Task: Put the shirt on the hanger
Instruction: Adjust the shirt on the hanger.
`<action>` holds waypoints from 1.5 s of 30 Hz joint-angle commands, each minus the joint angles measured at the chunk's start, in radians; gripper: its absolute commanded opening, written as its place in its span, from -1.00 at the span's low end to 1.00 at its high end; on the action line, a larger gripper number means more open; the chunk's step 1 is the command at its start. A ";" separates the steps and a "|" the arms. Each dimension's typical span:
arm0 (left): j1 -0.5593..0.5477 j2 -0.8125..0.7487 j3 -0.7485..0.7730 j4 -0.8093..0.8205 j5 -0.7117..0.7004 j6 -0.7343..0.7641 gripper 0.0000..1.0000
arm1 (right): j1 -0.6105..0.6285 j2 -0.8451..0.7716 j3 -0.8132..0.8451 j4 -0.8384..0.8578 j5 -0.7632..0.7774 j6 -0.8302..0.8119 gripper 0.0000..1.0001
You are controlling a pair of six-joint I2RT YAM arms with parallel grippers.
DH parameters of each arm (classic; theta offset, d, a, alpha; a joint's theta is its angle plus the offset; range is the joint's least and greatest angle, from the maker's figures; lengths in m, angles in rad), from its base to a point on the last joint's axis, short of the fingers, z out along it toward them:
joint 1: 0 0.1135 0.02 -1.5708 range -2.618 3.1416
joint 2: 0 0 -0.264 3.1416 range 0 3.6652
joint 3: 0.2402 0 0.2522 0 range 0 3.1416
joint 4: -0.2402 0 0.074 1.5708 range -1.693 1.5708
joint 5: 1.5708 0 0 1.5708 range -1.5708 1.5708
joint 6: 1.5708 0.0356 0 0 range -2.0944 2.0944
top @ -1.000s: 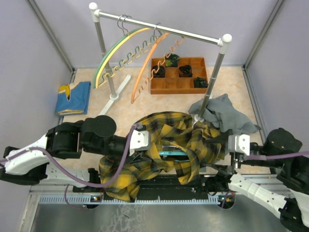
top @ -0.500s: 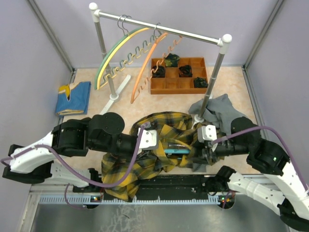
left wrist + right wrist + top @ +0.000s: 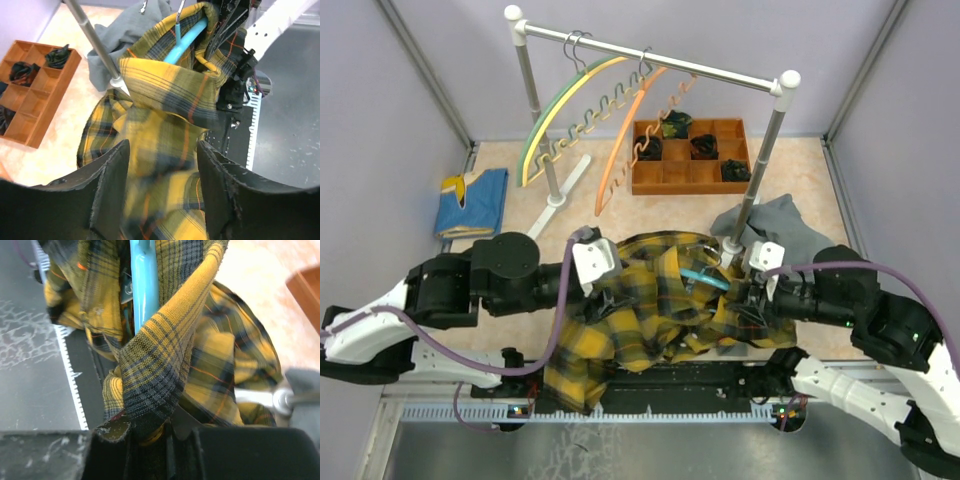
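The shirt (image 3: 640,310) hangs bunched above the surface (image 3: 630,218) at the lower middle of the frame, between the left hand (image 3: 603,275) and the right hand (image 3: 748,287). The hanger (image 3: 705,277) sits inside its top. A tray (image 3: 670,188) lies behind, and a folded cloth (image 3: 475,200) far left.

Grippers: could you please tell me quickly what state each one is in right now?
Left gripper: open; shirt cloth lies between the jaws, unclamped.
Right gripper: closed on a fold of the shirt.
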 commanded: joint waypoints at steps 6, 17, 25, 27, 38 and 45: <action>-0.007 -0.081 -0.073 0.060 -0.323 -0.141 0.62 | -0.011 0.061 0.096 -0.067 0.425 0.238 -1.00; -0.007 0.021 -0.221 0.446 -0.605 -0.296 0.80 | -0.011 0.138 0.064 0.075 0.526 0.389 -1.00; -0.007 0.233 -0.167 0.620 -0.763 -0.275 0.79 | -0.011 0.132 0.034 0.163 0.477 0.444 -1.00; -0.007 0.265 -0.146 0.644 -0.767 -0.251 0.76 | -0.011 0.128 0.034 0.167 0.473 0.445 -1.00; -0.005 0.424 -0.082 0.667 -0.994 -0.170 0.33 | -0.011 0.097 0.053 0.187 0.427 0.456 -1.00; 0.007 0.438 -0.080 0.684 -0.973 -0.147 -0.17 | -0.010 0.092 0.095 0.192 0.415 0.459 -1.00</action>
